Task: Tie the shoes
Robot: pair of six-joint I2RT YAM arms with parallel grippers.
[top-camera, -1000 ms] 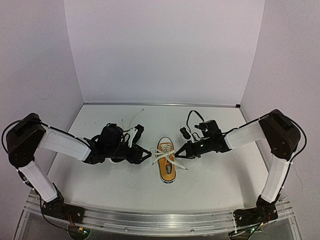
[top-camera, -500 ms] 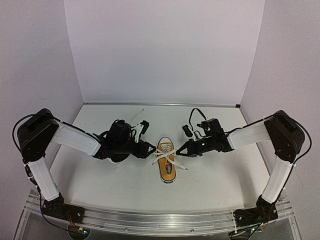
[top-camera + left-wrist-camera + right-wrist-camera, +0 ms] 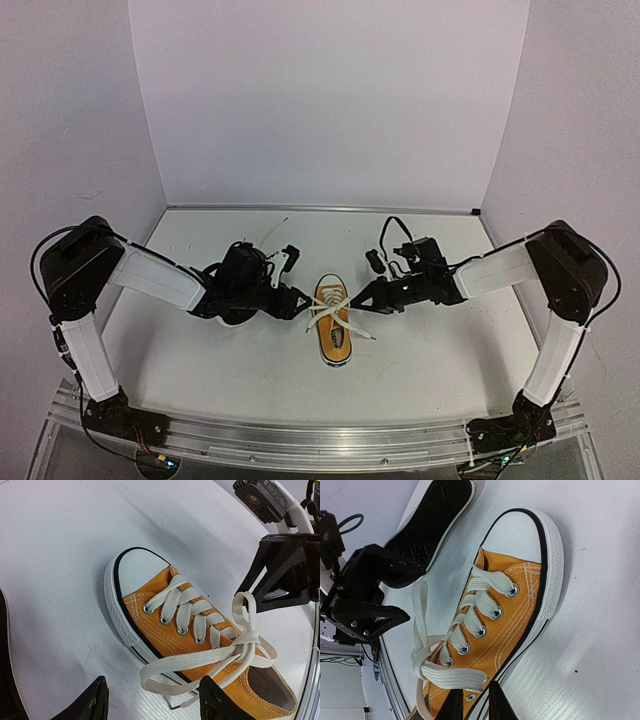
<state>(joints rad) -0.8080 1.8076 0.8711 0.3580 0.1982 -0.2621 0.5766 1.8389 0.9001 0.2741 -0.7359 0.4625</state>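
My left end effector point(image 3: 152, 700) is apart, a lace loop point(image 3: 165, 672) just ahead. The orange shoe point(image 3: 333, 322) lies between both. My right end effector point(image 3: 476, 705) is barely apart, gripping nothing. The bow seems formed; next I'd pinch both loops and tighten.

No text, label or number can be read on the orange shoe point(image 3: 333, 330) or elsewhere.

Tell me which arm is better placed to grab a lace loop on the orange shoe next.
Probably left. The left pincer is open, with a lace loop of the orange shoe lying just ahead between its fingers; the right pincer is barely parted.
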